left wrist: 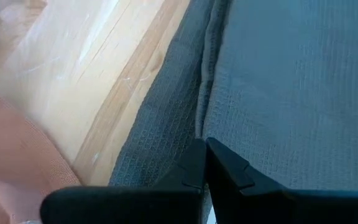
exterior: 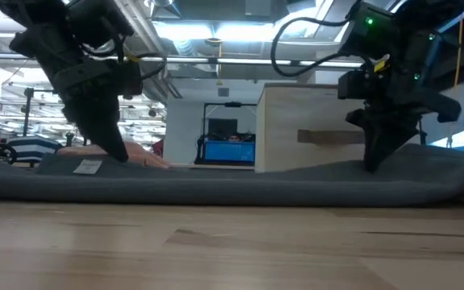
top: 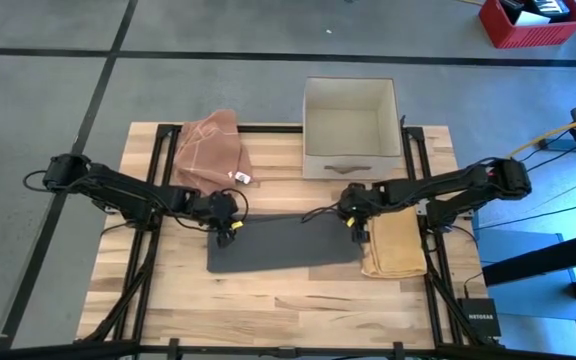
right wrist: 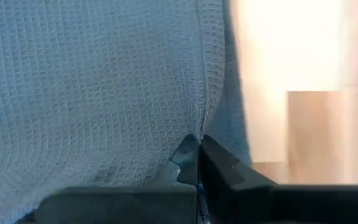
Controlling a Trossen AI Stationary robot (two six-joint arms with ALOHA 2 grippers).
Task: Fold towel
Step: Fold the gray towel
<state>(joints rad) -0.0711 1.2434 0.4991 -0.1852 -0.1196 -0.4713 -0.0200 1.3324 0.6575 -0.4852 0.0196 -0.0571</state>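
We see the grey towel [top: 283,245] lying flat across the near middle of the wooden table [top: 268,310], stretched between our two arms. At its left far corner our left gripper [top: 226,232] is a little above the table, fingers [left wrist: 229,177] closed together on the towel's hemmed edge. At the right far corner our right gripper [top: 356,228] is a little above the table too, its fingers [right wrist: 219,165] pinched tight on the edge there. Just beside that corner, touching the towel's right end, lies a folded yellow cloth [top: 396,247]. Farther back on the left sits a crumpled pink cloth [top: 211,150] with a small white tag. Beyond the towel, at the far edge, stands an open beige box [top: 351,128]. On the floor behind the table sits a red crate [top: 531,22].
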